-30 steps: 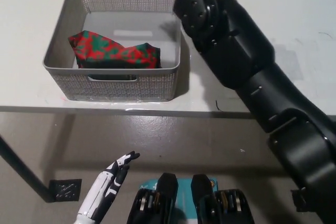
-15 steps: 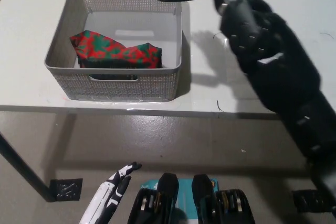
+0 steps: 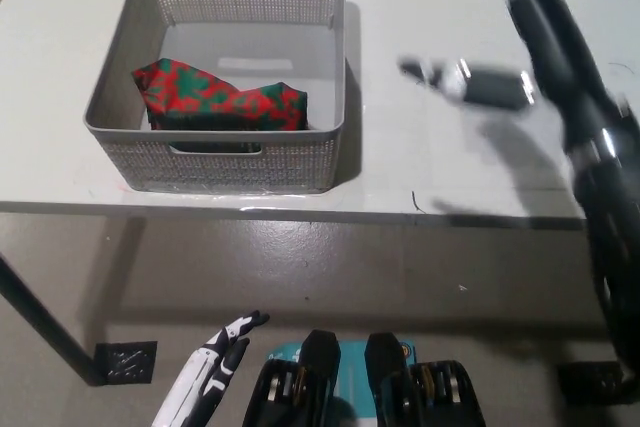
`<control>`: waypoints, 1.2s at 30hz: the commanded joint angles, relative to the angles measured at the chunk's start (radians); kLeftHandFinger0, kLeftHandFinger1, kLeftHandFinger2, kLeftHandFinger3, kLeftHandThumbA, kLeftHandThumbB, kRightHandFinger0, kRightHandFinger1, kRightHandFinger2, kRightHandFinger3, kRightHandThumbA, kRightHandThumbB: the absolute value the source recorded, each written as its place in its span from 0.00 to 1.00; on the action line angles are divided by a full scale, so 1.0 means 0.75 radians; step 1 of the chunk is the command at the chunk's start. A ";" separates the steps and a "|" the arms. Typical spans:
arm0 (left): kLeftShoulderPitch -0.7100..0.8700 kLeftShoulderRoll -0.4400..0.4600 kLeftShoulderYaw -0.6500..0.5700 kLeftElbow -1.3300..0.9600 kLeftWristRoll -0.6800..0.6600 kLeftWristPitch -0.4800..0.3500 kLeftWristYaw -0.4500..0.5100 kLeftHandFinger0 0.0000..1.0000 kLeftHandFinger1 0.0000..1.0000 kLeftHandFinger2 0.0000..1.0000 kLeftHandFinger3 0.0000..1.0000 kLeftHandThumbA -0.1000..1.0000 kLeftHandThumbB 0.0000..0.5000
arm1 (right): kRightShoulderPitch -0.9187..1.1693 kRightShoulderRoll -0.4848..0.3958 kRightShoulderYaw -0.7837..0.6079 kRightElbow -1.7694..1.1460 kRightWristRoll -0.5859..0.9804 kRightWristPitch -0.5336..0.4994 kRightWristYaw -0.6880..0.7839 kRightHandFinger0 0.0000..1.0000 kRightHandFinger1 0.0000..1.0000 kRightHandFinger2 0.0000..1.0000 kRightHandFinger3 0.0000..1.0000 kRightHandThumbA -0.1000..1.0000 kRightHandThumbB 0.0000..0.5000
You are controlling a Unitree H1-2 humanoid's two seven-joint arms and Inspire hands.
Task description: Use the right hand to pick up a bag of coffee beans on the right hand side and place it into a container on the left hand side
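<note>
A red-and-green patterned bag (image 3: 220, 97) lies inside the grey perforated basket (image 3: 130, 67) on the left part of the white bench (image 3: 450, 177), resting on the basket floor toward the near wall, slumped and rumpled rather than upright. From how things lie, the main job looks done: the bag is in the container and no other bag shows on the right side of the bench. The black right hand (image 3: 470, 82) hangs over the bare bench well to the right of the basket, holding nothing; it is blurred, so I cannot tell how far apart its fingers are. The black arm runs from it down the right edge. What seems left, if anything, is only bringing that arm to rest. The white left hand (image 3: 215, 372) rests low at the bottom left, below the bench edge over the floor, empty, with its fingers loosely extended. No brand name or writing can be read on the bag or the basket; the bag shows only its blotchy print.
</note>
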 commanded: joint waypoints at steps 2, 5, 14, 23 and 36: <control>-0.020 0.004 0.040 -0.048 -0.042 -0.047 0.008 1.00 1.00 1.00 1.00 1.00 0.46 | 0.632 0.052 -0.157 -0.693 0.447 -0.247 -0.133 1.00 1.00 1.00 1.00 1.00 0.64; -0.028 0.000 0.043 -0.042 -0.050 -0.058 0.010 1.00 1.00 1.00 1.00 1.00 0.49 | 0.787 0.079 -0.086 -0.592 0.444 -0.381 -0.123 1.00 1.00 1.00 1.00 1.00 0.67; -0.052 -0.013 0.060 -0.026 -0.055 -0.067 0.016 1.00 1.00 1.00 1.00 1.00 0.54 | 0.984 0.229 -0.072 -0.126 0.639 -0.624 -0.057 1.00 1.00 1.00 1.00 1.00 0.68; -0.073 -0.025 0.083 -0.004 -0.067 -0.087 0.019 1.00 1.00 1.00 1.00 1.00 0.57 | 0.959 0.260 -0.122 0.264 0.686 -0.747 -0.009 1.00 1.00 1.00 1.00 1.00 0.57; -0.101 -0.040 0.124 0.002 -0.090 -0.054 0.019 1.00 1.00 1.00 1.00 1.00 0.59 | 0.831 0.226 -0.128 0.441 0.671 -0.754 0.016 1.00 1.00 1.00 1.00 1.00 0.59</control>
